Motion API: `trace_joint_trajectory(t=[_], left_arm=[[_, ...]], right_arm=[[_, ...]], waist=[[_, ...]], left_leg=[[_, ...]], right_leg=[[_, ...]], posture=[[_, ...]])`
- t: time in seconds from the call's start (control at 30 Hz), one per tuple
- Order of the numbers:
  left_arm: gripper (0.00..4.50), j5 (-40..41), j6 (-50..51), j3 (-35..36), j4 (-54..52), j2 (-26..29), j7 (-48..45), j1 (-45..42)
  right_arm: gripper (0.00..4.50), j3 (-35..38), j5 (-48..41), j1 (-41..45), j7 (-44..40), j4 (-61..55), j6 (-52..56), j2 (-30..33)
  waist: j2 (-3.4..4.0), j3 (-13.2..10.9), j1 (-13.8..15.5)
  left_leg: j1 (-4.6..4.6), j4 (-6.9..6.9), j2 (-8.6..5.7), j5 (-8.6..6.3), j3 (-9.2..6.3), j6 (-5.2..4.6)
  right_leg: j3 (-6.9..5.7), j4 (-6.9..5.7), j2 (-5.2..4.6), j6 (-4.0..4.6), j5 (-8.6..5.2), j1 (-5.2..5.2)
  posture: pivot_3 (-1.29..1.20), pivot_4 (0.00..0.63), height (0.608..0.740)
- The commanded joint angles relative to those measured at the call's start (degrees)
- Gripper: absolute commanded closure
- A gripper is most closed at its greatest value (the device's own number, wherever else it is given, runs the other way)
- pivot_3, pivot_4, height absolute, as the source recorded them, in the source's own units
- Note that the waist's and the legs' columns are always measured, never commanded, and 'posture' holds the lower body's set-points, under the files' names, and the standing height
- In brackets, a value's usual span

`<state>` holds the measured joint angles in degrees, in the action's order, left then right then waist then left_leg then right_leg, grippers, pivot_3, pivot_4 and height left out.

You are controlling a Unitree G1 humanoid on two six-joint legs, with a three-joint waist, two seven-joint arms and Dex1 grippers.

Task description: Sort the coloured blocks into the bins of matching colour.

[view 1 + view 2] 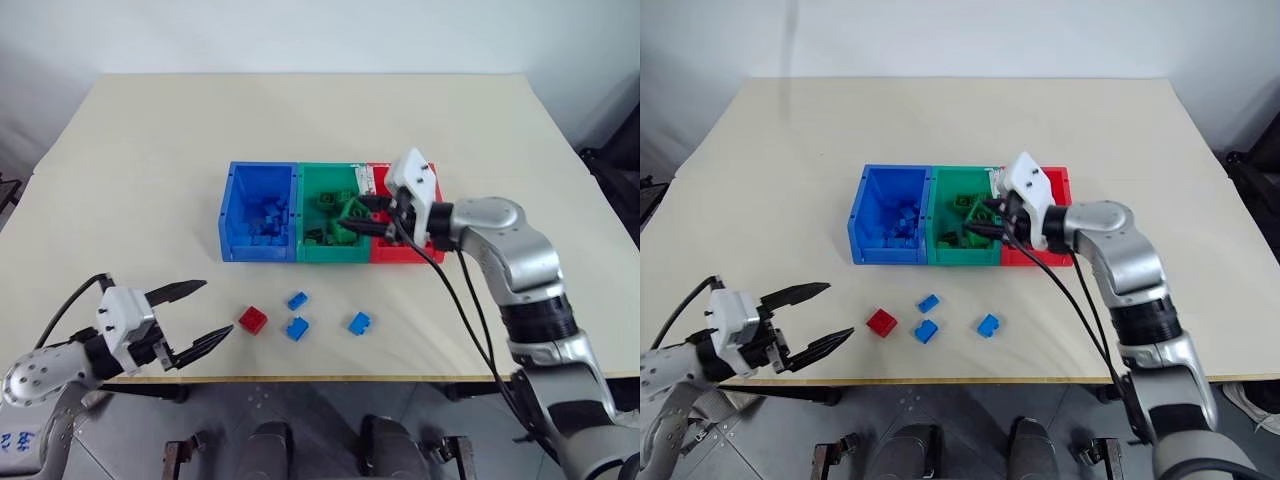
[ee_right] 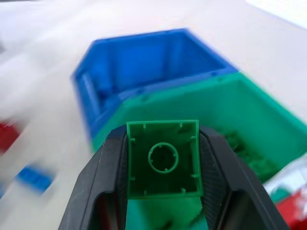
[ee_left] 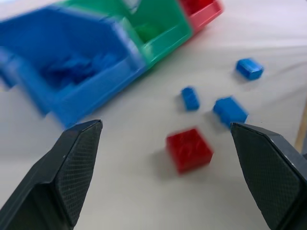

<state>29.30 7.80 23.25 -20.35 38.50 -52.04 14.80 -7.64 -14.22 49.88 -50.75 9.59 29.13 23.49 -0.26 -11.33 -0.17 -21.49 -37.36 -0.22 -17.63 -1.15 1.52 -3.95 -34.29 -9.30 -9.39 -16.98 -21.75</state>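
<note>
Three joined bins stand mid-table: blue [image 1: 258, 251], green [image 1: 335, 254] and red [image 1: 398, 255], each with blocks of its own colour inside. My right gripper [image 1: 350, 218] hovers over the green bin, shut on a green block [image 2: 163, 160] whose hollow underside faces the wrist camera. On the table in front of the bins lie a red block [image 1: 253, 319] and three blue blocks [image 1: 297, 300], [image 1: 297, 328], [image 1: 360, 322]. My left gripper [image 1: 205, 315] is open near the table's front left edge, left of the red block [image 3: 189, 149] and apart from it.
The table's front edge [image 1: 330, 377] runs just in front of the loose blocks. A black cable [image 1: 465, 320] hangs from my right arm over the table's front right.
</note>
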Motion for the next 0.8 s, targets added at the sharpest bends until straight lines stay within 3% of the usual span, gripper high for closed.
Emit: trace_joint_trajectory(t=[0.03,0.2,0.33,0.57,0.63,0.8], left_arm=[[0.0,1.0,-0.39,1.98,-2.69,-0.63,1.21,1.02],[0.0,1.11,-0.13,1.78,-3.7,-0.89,2.03,1.24],[0.0,1.21,0.92,0.12,-3.44,0.44,1.0,-0.58],[0.0,1.45,4.33,-5.84,-1.49,4.12,-3.94,-6.75],[0.0,0.83,5.49,-9.78,-0.47,5.22,-6.36,-10.61],[0.0,-2.16,2.76,-17.44,2.85,4.25,-10.37,-18.24]], right_arm=[[3.03,-0.07,4.1,4.03,5.17,7.14,-6.13,-2.43],[1.4,1.59,2.88,5.38,4.57,10.27,-9.77,-4.4],[0.13,4.13,-2.31,-0.59,-3.54,2.91,-11.48,-0.63],[0.06,11.17,-9.39,-15.81,-14.86,-7.11,-17.65,9.32],[0.06,14.46,-10.53,-23.85,-24.48,-7.96,-25.08,15.6],[0.06,17.19,-7.89,-35.18,-30.9,-5.19,-31.73,25.7]], waist=[[0.0,0.0,-0.04],[0.0,0.0,-0.1],[-0.01,0.01,0.18],[-0.02,0.01,0.22],[0.04,-0.02,0.32],[0.04,-0.02,0.22]], left_leg=[[-0.03,0.0,0.0,0.0,0.03,-0.01],[-0.1,0.06,0.01,-0.01,0.23,0.01],[-0.33,0.02,0.03,-0.01,0.4,0.01],[-0.64,-0.4,0.02,-0.18,0.38,-0.15],[-0.62,-0.41,0.02,-0.18,0.42,-0.15],[-0.63,-0.55,0.02,-0.2,0.46,-0.18]], right_leg=[[0.04,-0.01,0.0,0.0,0.0,-0.05],[0.12,-0.19,0.0,0.0,0.0,-0.38],[0.12,-0.36,-0.01,0.02,0.01,-0.75],[0.06,-0.33,-0.02,-0.04,0.04,-0.77],[0.09,-0.33,-0.02,-0.04,0.04,-0.78],[0.08,-0.34,-0.02,-0.09,0.06,-0.72]], posture=[[0.0,0.15,0.74],[0.0,0.15,0.74],[0.0,0.15,0.74],[0.0,0.15,0.74],[0.0,0.15,0.74],[0.0,0.15,0.74]])
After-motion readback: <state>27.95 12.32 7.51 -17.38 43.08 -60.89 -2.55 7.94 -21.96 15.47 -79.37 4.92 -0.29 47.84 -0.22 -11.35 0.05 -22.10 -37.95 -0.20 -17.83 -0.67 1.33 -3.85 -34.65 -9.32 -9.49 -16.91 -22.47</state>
